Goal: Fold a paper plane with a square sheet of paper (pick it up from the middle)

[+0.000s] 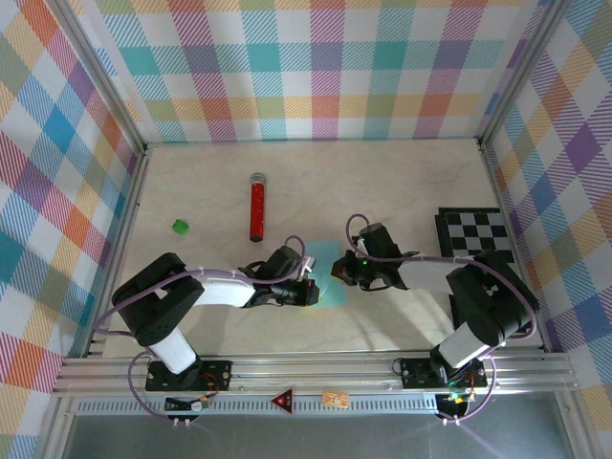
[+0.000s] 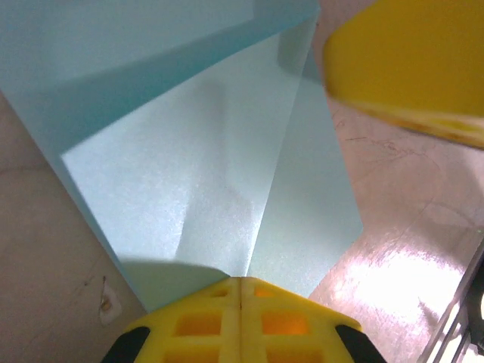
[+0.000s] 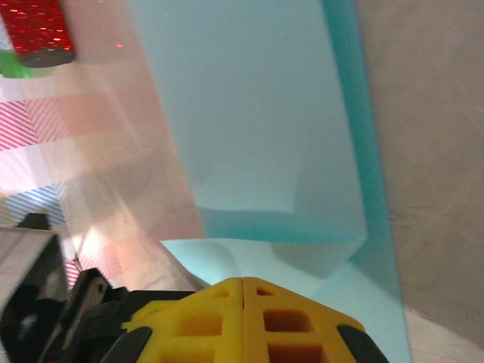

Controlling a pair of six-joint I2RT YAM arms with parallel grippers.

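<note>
The partly folded sheet of paper [image 1: 328,290] lay on the surface [image 1: 402,191] between the arms [image 1: 225,287], largely visible from above. Both sets of jaws were closed against it; grip unconfirmed.

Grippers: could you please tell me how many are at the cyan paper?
2. The left gripper is shut on the sheet of paper at its left side; the right gripper, also shut, is at its right side.
</note>
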